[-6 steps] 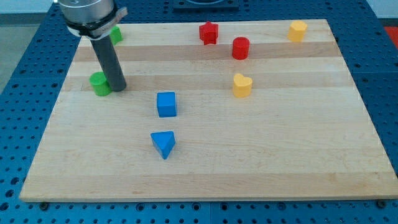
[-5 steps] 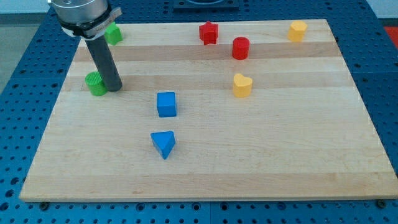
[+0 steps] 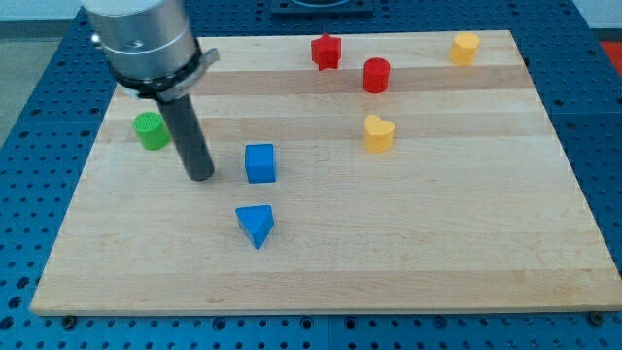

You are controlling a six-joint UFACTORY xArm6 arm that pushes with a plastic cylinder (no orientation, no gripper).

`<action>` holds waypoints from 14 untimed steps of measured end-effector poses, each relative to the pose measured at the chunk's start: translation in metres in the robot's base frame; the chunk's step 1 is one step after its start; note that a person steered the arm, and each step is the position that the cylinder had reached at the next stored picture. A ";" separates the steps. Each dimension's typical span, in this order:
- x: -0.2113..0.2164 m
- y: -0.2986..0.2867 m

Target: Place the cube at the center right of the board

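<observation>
A blue cube (image 3: 259, 162) sits on the wooden board (image 3: 418, 233), left of the board's middle. My tip (image 3: 200, 177) rests on the board just to the cube's left, a short gap apart from it. The dark rod rises from the tip toward the view's top left.
A blue triangular block (image 3: 256, 225) lies below the cube. A green cylinder (image 3: 150, 130) stands at the left edge. A red star block (image 3: 327, 51), a red cylinder (image 3: 376, 75), a yellow heart block (image 3: 378, 133) and a yellow block (image 3: 466, 47) lie toward the top and right.
My tip has moved right and toward the view's bottom, from beside the green cylinder to just left of the blue cube. A second green block at the top left is now hidden behind the arm.
</observation>
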State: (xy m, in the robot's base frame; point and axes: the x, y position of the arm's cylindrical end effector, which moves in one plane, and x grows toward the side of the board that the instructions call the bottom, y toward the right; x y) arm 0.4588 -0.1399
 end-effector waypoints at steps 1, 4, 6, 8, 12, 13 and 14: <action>0.000 0.037; -0.002 0.099; -0.022 0.091; -0.026 0.147; 0.019 0.219; 0.004 0.233; -0.012 0.233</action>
State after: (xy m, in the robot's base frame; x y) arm 0.4467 0.0936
